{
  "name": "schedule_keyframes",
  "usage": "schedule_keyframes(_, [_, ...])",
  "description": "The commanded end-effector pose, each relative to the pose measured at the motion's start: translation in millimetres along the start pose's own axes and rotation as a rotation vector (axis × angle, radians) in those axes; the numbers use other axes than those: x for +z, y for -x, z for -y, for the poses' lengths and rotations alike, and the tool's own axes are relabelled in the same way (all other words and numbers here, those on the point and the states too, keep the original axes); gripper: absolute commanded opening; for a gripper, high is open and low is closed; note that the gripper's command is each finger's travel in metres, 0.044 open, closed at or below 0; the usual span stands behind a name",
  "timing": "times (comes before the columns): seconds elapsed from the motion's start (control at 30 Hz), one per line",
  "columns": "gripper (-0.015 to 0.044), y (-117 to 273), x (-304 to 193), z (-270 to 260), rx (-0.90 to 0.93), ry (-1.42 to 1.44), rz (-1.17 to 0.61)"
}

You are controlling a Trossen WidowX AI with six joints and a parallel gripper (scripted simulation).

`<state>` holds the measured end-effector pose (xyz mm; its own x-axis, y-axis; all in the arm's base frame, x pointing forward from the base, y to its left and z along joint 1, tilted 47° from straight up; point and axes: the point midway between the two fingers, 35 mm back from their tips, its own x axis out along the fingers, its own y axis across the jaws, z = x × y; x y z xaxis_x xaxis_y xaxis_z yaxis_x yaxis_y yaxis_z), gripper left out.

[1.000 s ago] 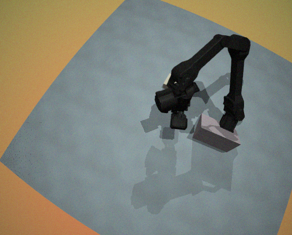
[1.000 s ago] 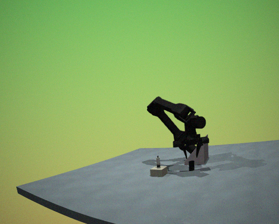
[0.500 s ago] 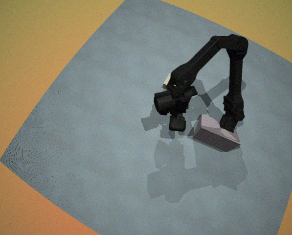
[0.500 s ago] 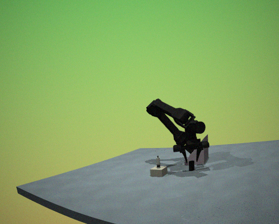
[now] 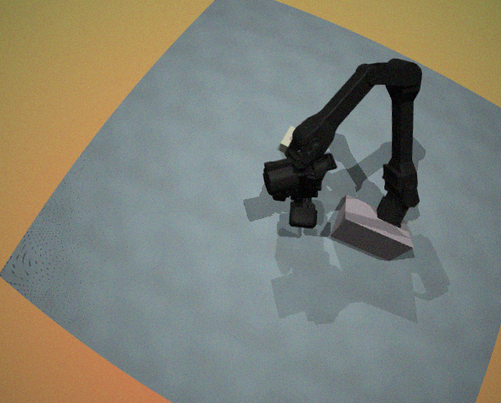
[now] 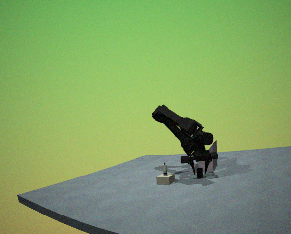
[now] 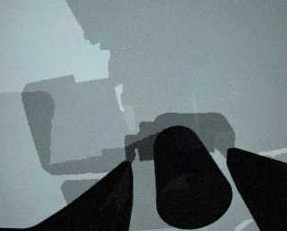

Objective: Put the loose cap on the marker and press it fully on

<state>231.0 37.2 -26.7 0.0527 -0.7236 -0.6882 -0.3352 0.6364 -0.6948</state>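
The black cap [image 6: 199, 173] [image 7: 192, 178] stands upright on the table. My gripper [image 6: 200, 174] [image 7: 180, 164] is open, its fingers pointing down, one on each side of the cap, with a gap to it on both sides in the wrist view. The white marker [image 6: 164, 169] stands upright with its dark tip up in the cream holder block [image 6: 164, 179] [image 5: 286, 138], left of the gripper in the exterior view. In the top view the arm hides the marker and part of the block, and the cap does not show.
A pinkish wedge-shaped block [image 5: 372, 238] [image 6: 213, 156] stands at the arm's base, behind the gripper in the exterior view. The arm's shadows lie over the blue-grey table [image 5: 154, 217] [image 6: 115, 191].
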Motion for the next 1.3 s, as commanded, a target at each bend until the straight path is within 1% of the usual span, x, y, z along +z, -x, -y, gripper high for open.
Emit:
schedule_keyframes(0.0, [0.0249,-7,-1,1,-0.005,0.002,-0.001])
schedule_keyframes(0.03, [0.0249,-7,-1,1,-0.005,0.002,-0.001])
schedule_keyframes(0.17, [0.0144,-7,-1,1,-0.005,0.003,-0.001])
schedule_keyframes(0.47, [0.0084,-7,-1,0,-0.005,0.003,-0.001])
schedule_keyframes(0.57, [0.0006,-3,0,0,-0.004,0.003,-0.001])
schedule_keyframes(1.27, [0.0000,53,-1,0,-0.003,0.003,-0.001])
